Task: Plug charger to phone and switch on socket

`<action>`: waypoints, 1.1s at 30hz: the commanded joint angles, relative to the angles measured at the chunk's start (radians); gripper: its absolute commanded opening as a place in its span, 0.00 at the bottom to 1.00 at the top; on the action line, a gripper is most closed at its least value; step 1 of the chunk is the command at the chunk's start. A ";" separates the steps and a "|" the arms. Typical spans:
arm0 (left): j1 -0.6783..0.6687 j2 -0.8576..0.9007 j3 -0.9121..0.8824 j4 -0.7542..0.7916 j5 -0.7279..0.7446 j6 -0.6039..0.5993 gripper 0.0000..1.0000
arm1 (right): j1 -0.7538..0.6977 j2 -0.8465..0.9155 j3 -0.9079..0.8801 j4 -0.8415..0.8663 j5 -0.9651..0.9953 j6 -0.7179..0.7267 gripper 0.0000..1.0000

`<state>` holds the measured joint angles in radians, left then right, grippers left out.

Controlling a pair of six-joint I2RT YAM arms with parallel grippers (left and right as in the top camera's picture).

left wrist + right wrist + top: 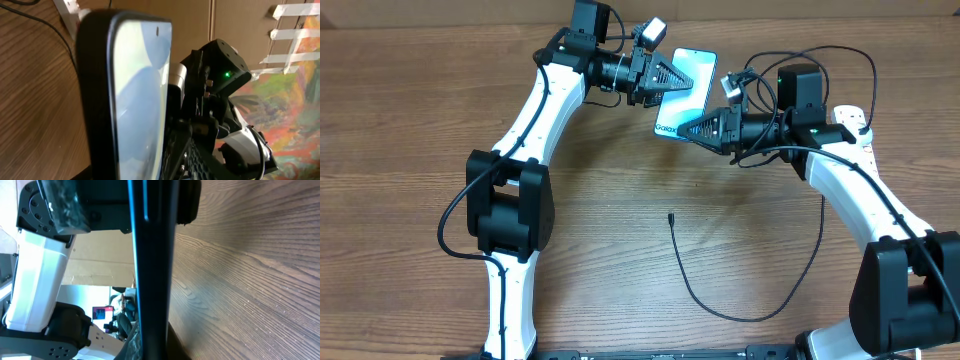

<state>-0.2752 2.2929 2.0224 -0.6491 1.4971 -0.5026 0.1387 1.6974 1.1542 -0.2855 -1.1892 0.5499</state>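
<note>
Wood-grain table bears the charger's connector tip well below both claws, nearer the right gripper, which holds the lifted phone while the left gripper closes on it.

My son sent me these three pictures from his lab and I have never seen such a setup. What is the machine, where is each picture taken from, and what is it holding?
These are two white and black robot arms at a wooden table. The wide picture comes from a camera fixed above the table. The other two come from cameras on each arm's wrist, so they look very close up.

The right arm holds a slim rectangular phone with a light blue screen. The left gripper is closing on its far end and the right gripper grips its near end. In the left wrist view the phone fills the picture; in the right wrist view it is seen edge-on.

On the table lies a long thin black charger cable, its small connector tip free. A white power strip sits partly hidden behind the right arm.
</note>
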 commanded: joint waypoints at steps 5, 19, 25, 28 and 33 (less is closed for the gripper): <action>-0.055 -0.025 0.023 0.006 0.083 -0.021 0.39 | 0.036 -0.003 0.018 0.008 0.005 0.000 0.04; -0.053 -0.025 0.023 0.007 0.083 -0.021 0.30 | 0.027 -0.003 0.018 0.004 0.005 0.000 0.04; -0.036 -0.025 0.023 0.006 0.083 -0.022 0.29 | 0.027 -0.003 0.018 -0.011 0.005 -0.008 0.04; -0.032 -0.025 0.023 0.005 0.083 -0.022 0.24 | 0.027 -0.003 0.018 -0.011 0.006 -0.008 0.04; -0.031 -0.025 0.023 0.005 0.083 -0.022 0.15 | 0.027 -0.003 0.018 -0.011 0.009 -0.008 0.04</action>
<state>-0.3061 2.2929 2.0224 -0.6472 1.5139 -0.5060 0.1574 1.6974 1.1587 -0.2863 -1.2247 0.5419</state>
